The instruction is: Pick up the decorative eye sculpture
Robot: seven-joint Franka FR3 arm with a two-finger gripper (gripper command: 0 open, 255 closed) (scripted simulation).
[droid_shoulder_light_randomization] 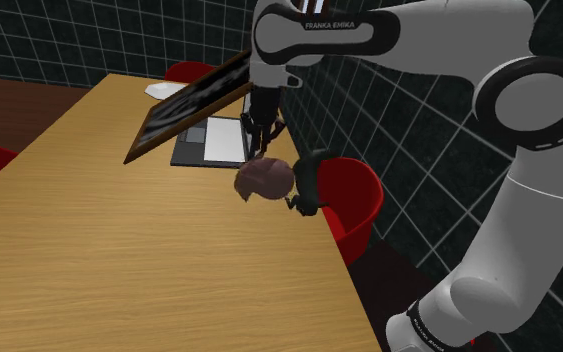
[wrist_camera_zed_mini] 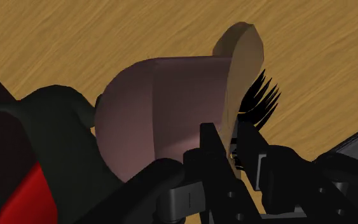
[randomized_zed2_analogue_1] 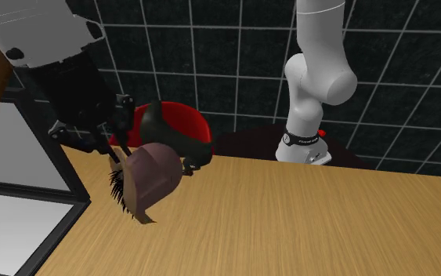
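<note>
Mauve dome, tan face, black lashes: the eye sculpture (wrist_camera_zed_mini: 165,108) is hanging in the claw (wrist_camera_zed_mini: 232,141), fingers (wrist_camera_zed_mini: 210,147) pinching its tan rim, seemingly just above the wooden surface (droid_shoulder_light_randomization: 119,250). Lift step; next move is calling for a steady rise.

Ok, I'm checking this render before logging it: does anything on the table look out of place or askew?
Yes: a wood-framed dark panel lies slanted across the laptop instead of flat on the table. The eye sculpture hangs tilted from the jaws, clamped by its flat rim.
</note>
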